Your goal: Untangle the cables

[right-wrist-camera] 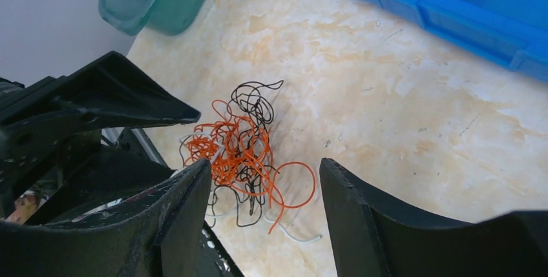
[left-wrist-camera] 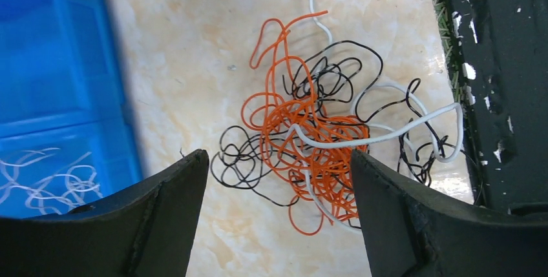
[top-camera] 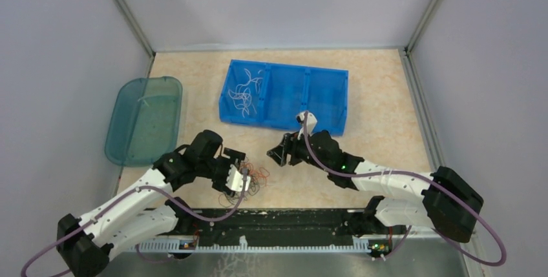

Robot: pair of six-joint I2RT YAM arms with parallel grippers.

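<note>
Over the table (top-camera: 388,154), left fingers (left-wrist-camera: 155,225) and right fingers (right-wrist-camera: 368,225) (both spread) seemingly flank cables (left-wrist-camera: 304,141).

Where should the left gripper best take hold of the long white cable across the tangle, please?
The white cable at its outer bend, beyond the orange strands, coming from above: there it loops nearly clear of the rest, so little else should get caught.

Bin (top-camera: 326,93): on the table (top-camera: 388,135), far middle.
Loose cables (top-camera: 244,91): in bin's left compartment.
Tangled cables (left-wrist-camera: 304,141): on table, in front of bin's left end, well apart.
Tub (top-camera: 143,119): left of bin, apart.
Left gripper (left-wrist-camera: 278,155): over the tangle, well in front of bin.
Right gripper (right-wrist-camera: 263,163): near bin's front wall, before its middle compartment.
</note>
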